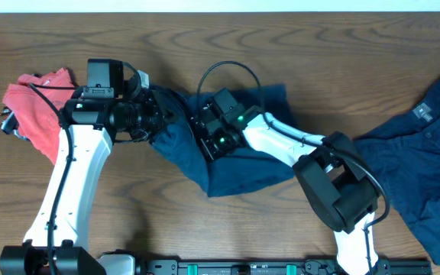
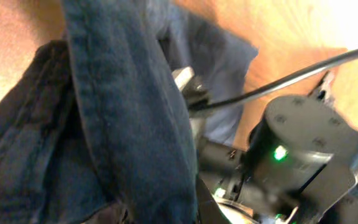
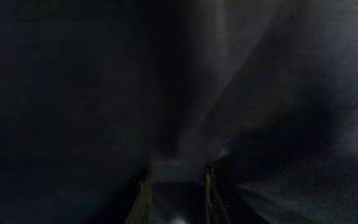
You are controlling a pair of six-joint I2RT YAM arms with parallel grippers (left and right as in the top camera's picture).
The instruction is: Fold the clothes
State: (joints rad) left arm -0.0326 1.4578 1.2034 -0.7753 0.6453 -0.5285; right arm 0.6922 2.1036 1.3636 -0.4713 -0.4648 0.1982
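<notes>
Table (image 1: pixel 205 38) carried shorts (image 1: pixel 426 153) at the right edge, a navy garment (image 1: pixel 235 172) mid-frame and a tee (image 1: pixel 40 107) upper left (no containers anywhere). The garment's long axis ran roughly upper left to lower right, away from the left claw at its upper-left end. Left gripper (image 1: pixel 161 116), nearest the edge, was pressed together, seemingly pinching it; right gripper (image 1: pixel 198 128) sat on cloth, part open.

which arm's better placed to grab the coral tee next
Left, likely. The coral-red tee lies far left, close by the left gripper; the right gripper sits farther off, over the navy garment in the middle.
</notes>
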